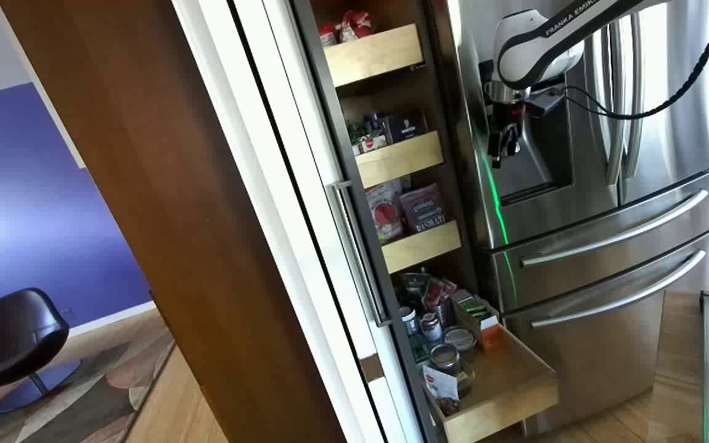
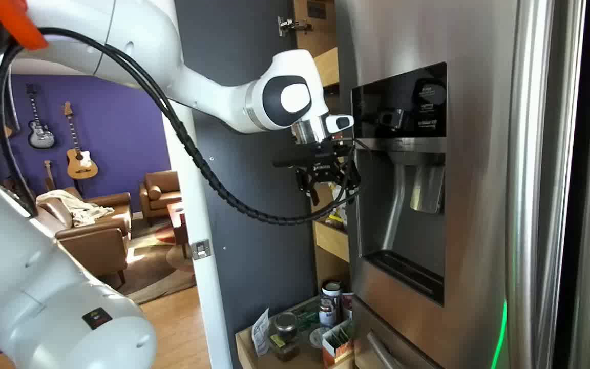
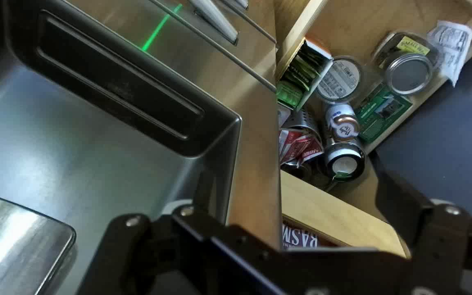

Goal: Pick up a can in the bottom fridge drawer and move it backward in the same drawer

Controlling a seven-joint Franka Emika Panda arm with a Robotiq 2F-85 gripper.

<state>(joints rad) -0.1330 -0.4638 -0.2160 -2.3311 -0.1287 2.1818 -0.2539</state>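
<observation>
The bottom drawer (image 1: 502, 413) is pulled out, a light-wood box with a low front. It also shows in an exterior view (image 2: 245, 349) and in the wrist view (image 3: 352, 20). Inside stand several jars and cans: a dark can (image 3: 344, 164), a white bottle with a copper lid (image 3: 343, 123), a round flat-lidded tin (image 3: 339, 79) and a jar with a grey lid (image 3: 409, 73). Which one is the task's can, I cannot tell. My gripper (image 3: 297, 192) is open and empty, high above the drawer beside the fridge dispenser; it also shows in both exterior views (image 1: 505, 147) (image 2: 332, 195).
A box of green packets (image 3: 301, 76), a paper packet (image 3: 451, 45) and red packets (image 3: 299, 145) share the drawer. An upper wooden drawer (image 3: 334, 213) overhangs its back. The steel fridge (image 1: 576, 357) and dark cabinet door (image 2: 264, 246) flank it.
</observation>
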